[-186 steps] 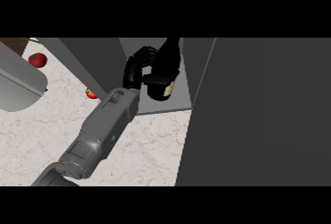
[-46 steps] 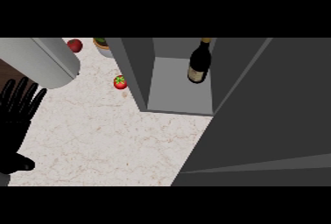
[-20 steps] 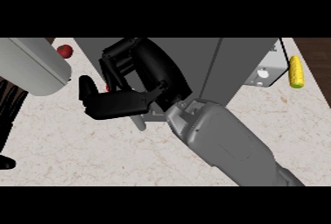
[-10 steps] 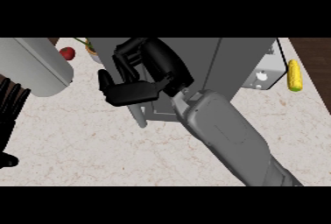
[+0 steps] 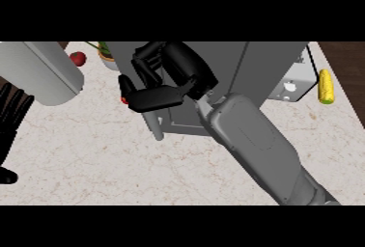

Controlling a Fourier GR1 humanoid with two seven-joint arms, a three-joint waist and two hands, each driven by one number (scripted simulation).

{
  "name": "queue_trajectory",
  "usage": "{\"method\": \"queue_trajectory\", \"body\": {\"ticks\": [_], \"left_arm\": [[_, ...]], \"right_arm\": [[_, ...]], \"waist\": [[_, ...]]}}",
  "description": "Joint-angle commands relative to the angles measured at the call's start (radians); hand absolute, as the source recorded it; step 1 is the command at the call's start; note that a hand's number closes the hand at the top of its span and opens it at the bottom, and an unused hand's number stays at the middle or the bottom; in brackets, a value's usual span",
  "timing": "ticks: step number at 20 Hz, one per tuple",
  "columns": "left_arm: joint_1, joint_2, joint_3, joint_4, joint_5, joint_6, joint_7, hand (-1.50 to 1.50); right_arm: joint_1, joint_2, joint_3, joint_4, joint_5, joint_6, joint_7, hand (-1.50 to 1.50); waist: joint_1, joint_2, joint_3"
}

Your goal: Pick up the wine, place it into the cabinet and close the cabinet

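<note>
The grey cabinet point(image 5: 235, 67) stands at the top middle of the head view. Its door point(image 5: 171, 118) lies nearly against the front, with a pale bar handle point(image 5: 154, 126) on its edge. My right hand point(image 5: 175, 72) is at the door, fingers bent and curled in, thumb point(image 5: 153, 99) stretched to the left; it holds nothing. The right forearm point(image 5: 253, 140) runs down to the lower right. The wine is hidden from view. My left hand point(image 5: 10, 113) rests open at the left edge, fingers up.
A big grey cylinder point(image 5: 39, 72) lies at the upper left, with a red fruit point(image 5: 77, 58) and a potted plant point(image 5: 107, 54) behind it. A small red thing point(image 5: 124, 100) shows by my thumb. A corn cob point(image 5: 325, 87) and a grey appliance point(image 5: 292, 82) are right of the cabinet.
My right hand and forearm have moved up and to the right with the door edge. The plant is still in view at the top. The left hand has stayed put.
</note>
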Motion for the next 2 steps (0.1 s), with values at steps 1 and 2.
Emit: {"method": "queue_trajectory", "body": {"ticks": [1, 2], "left_arm": [[-0.017, -0.013, -0.016, -0.03, -0.003, 0.031, 0.025, -1.5], [-0.012, 0.0, 0.001, -0.002, -0.01, 0.003, 0.002, -1.5]], "right_arm": [[-0.001, -0.074, -0.093, 0.147, 0.027, -0.026, -0.03, 1.5], [-0.026, -0.082, -0.101, 0.147, 0.029, -0.027, -0.014, 1.5]], "waist": [[-0.012, 0.047, 0.013], [-0.014, 0.047, 0.012]]}}
